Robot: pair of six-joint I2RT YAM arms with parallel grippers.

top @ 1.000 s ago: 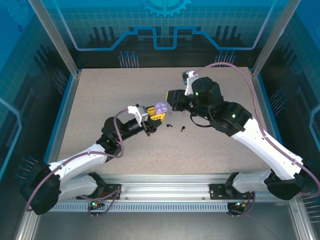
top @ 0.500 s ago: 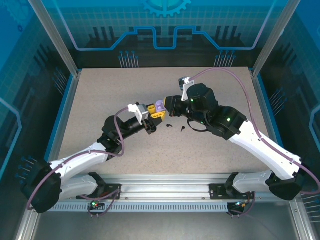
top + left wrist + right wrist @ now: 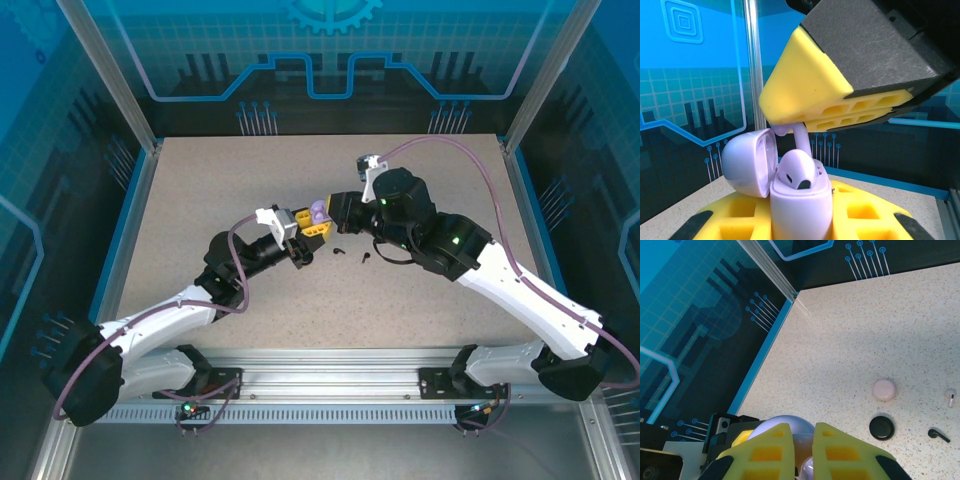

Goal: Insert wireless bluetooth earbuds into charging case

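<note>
My left gripper (image 3: 801,222) is shut on a lavender charging case (image 3: 801,207), held upright above the table with its lid (image 3: 746,162) swung open to the left. One lavender earbud (image 3: 796,171) sits in the case. A second lavender earbud (image 3: 800,139) hangs stem-down just above the case's free slot, pinched by my right gripper (image 3: 803,452), whose yellow fingers (image 3: 807,92) hover over the case. In the top view the left gripper (image 3: 306,233) and right gripper (image 3: 331,213) meet at the case (image 3: 319,212).
On the table lie a closed pink case (image 3: 884,390), a closed black case (image 3: 881,428), a black earbud (image 3: 938,434) and a pale pink earbud (image 3: 950,397). Two black earbuds (image 3: 340,250) (image 3: 364,257) lie below the grippers. Blue walls ring the table.
My right gripper has moved left and down, bringing its earbud over the open case. It has barely moved in the last half second. The left arm has stayed still.
</note>
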